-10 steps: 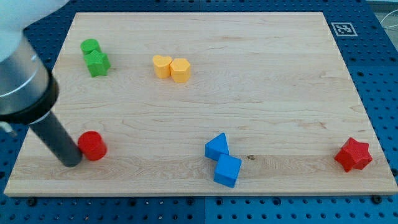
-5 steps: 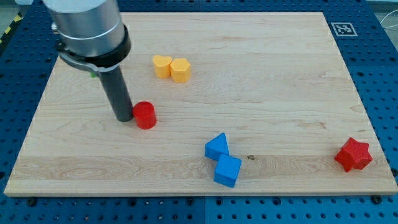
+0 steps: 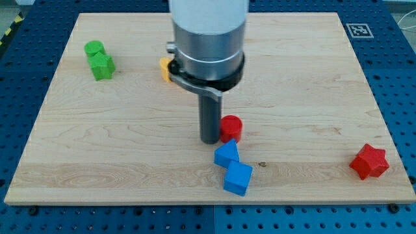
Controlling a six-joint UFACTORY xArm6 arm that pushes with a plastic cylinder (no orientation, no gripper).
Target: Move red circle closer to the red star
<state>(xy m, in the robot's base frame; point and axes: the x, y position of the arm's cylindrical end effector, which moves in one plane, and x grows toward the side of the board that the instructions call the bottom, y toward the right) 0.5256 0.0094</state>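
Note:
The red circle (image 3: 231, 128) sits near the middle of the wooden board, just above the blue blocks. My tip (image 3: 210, 138) touches its left side. The red star (image 3: 369, 162) lies at the view's bottom right, near the board's right edge, far to the right of the circle.
Two blue blocks (image 3: 227, 155) (image 3: 238, 178) lie just below and right of my tip. Two green blocks (image 3: 99, 60) sit at the view's top left. A yellow block (image 3: 166, 67) shows partly behind the arm. The board (image 3: 305, 84) ends at the blue pegboard.
My tip has swept right and slightly down across the board, pushing the red circle from the left side to the middle, closer to the red star.

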